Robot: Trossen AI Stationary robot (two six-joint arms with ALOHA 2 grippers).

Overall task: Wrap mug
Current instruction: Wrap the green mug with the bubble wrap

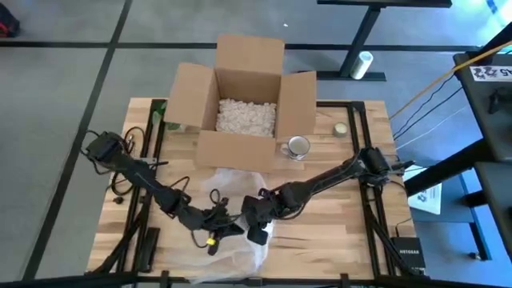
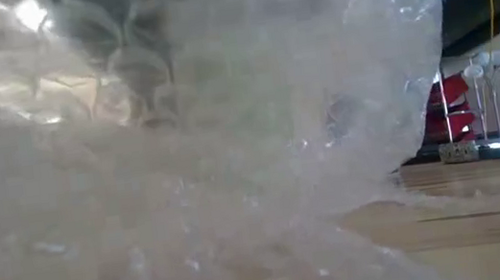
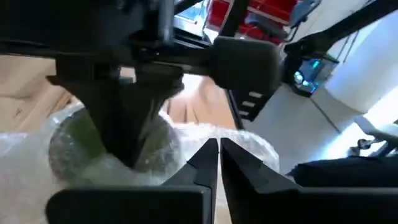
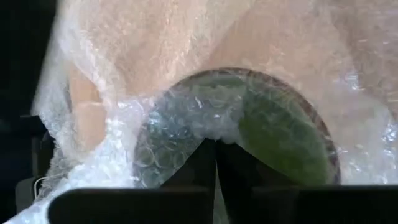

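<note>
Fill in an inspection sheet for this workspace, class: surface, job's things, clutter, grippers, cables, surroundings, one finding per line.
Surface: wooden table with a dark frame.
Job's things: bubble wrap spread at the front; a green mug under the wrap; a silver mug beside the cardboard box of packing peanuts.
Clutter: small round tin near the back right; black device at the front right corner.
Grippers: left gripper and right gripper both over the wrap, each shut on it.
Cables: black cables by the left arm; a yellow cable beyond the table.
Surroundings: grey floor, desk legs, red shelving.
</note>
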